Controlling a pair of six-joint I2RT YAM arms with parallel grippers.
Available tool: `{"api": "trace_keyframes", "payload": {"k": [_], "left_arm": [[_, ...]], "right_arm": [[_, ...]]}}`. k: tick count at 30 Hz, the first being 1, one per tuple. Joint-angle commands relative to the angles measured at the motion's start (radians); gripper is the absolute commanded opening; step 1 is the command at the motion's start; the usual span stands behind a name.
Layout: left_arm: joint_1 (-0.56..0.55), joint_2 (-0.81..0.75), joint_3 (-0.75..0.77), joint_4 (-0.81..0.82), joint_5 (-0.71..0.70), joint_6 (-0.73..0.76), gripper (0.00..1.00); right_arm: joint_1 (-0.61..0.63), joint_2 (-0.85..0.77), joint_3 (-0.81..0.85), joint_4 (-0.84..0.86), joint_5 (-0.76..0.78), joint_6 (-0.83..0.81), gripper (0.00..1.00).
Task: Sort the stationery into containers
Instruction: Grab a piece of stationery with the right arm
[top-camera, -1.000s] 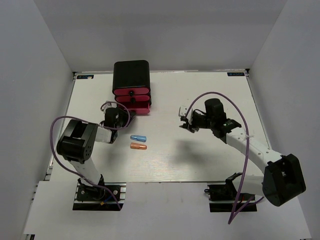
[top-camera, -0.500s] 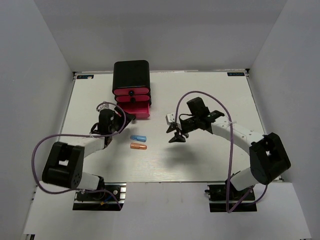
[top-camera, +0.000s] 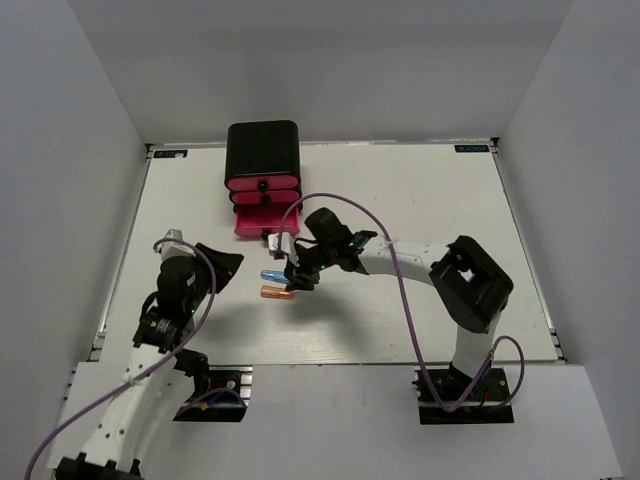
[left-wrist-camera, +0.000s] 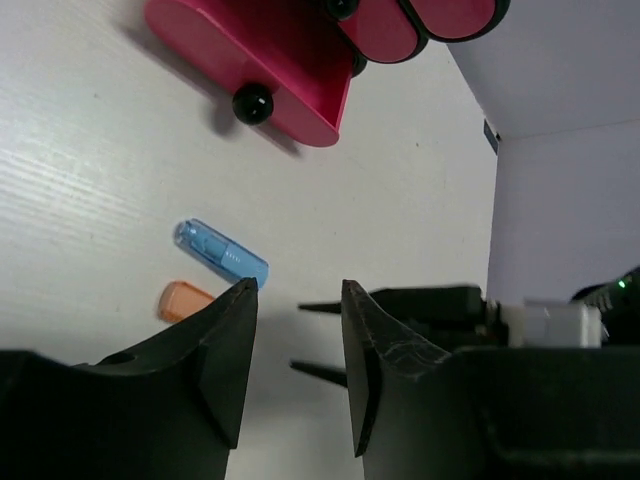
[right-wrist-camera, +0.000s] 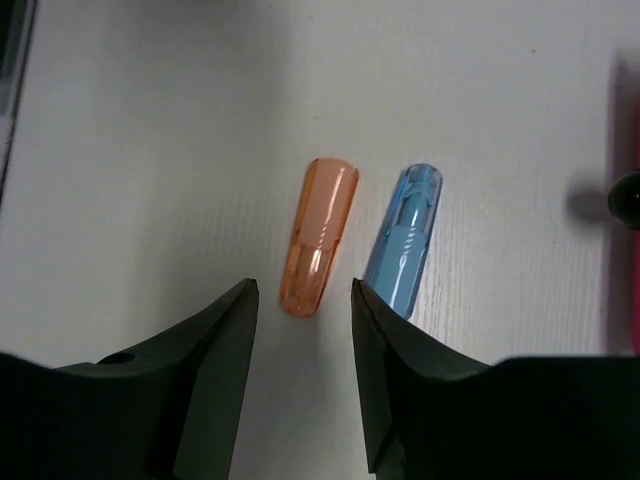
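Bench (top-camera: 430, 220): white, walled in pale grey.
Pink drawers (top-camera: 263, 185): upper centre, lowest drawer (top-camera: 266, 226) pulled out.
Orange cap (right-wrist-camera: 319, 237), blue cap (right-wrist-camera: 403, 240): laid side by side, mid-frame.
Right gripper (right-wrist-camera: 300, 290): spread, empty, above orange cap.
Left gripper (left-wrist-camera: 297, 295): spread, empty, lower left.
Advice: jaws are best centred astride the orange cap alone before being closed.

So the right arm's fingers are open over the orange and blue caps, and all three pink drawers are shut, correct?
Not quite: the bottom pink drawer is pulled out of the black box; only the two drawers above it are shut. The top external view shows this. The rest stands: the right gripper has its fingers open over the orange cap and blue cap.
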Motion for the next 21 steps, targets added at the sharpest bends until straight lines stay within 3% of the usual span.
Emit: {"api": "trace_keyframes", "payload": {"k": [1, 2, 6, 11, 21], "left_arm": [[-0.004, -0.104, -0.013, -0.254, -0.027, -0.062, 0.5], [-0.004, -0.121, -0.013, -0.284, -0.027, -0.062, 0.56], [-0.004, -0.166, -0.013, -0.39, -0.027, -0.085, 0.65], [-0.004, -0.193, -0.013, -0.427, 0.001, -0.107, 0.66], [-0.004, -0.2, 0.007, -0.459, 0.012, -0.107, 0.68]], "right_arm": [[0.026, 0.055, 0.069, 0.109, 0.129, 0.105, 0.49], [0.032, 0.064, 0.092, 0.11, 0.139, 0.105, 0.51], [0.039, 0.122, 0.13, 0.098, 0.197, 0.099, 0.56], [0.043, 0.162, 0.141, 0.089, 0.231, 0.082, 0.61], [0.043, 0.231, 0.141, 0.081, 0.266, 0.022, 0.6]]}}
